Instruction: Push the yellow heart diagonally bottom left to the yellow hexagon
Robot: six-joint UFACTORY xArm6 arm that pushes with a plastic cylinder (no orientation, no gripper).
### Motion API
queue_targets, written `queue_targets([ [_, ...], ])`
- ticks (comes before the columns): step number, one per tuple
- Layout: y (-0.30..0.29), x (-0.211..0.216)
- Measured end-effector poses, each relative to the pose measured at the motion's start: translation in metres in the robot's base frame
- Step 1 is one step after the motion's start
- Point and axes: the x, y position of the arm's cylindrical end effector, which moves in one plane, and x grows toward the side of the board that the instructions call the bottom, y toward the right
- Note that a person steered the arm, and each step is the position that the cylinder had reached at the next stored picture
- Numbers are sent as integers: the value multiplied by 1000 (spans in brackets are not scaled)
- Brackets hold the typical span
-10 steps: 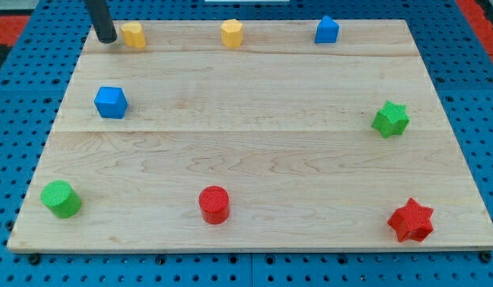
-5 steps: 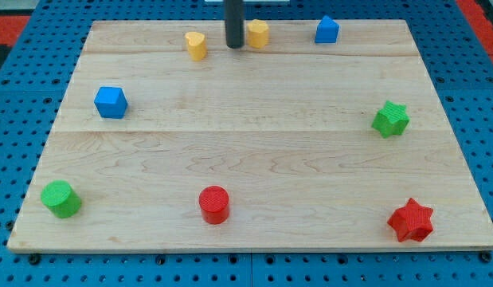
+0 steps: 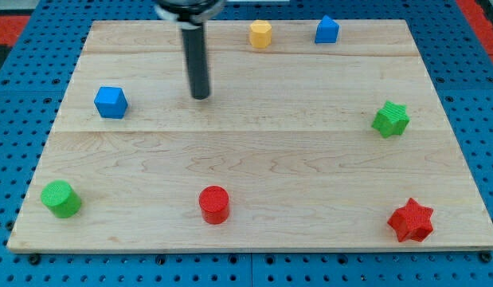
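My end effector is a bare rod with no jaws to open or close, so it holds nothing. My tip rests on the bench in the upper-left part of the view and touches no block.

The yellow hexagon sits near the bench's top edge, up and to the view's right of my tip, well apart from it. Just beside it on the right is a blue block. The blue cube lies to the view's left of my tip, at about the same height.

I cannot find the yellow heart; the hexagon is the only yellow block showing. The rod's shaft covers a strip of the bench running from my tip up to the top edge, and the heart may be hidden behind it, but I cannot tell.

This matters for the next move. Until I know which way the heart lies from my tip, I cannot choose a pushing side.
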Motion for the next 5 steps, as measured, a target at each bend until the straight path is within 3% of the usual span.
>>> queue_targets([
  [1,-65,-43],
  [2,-54,-106],
  [3,15,-120],
  [4,60,-75],
  [5,23,-114],
])
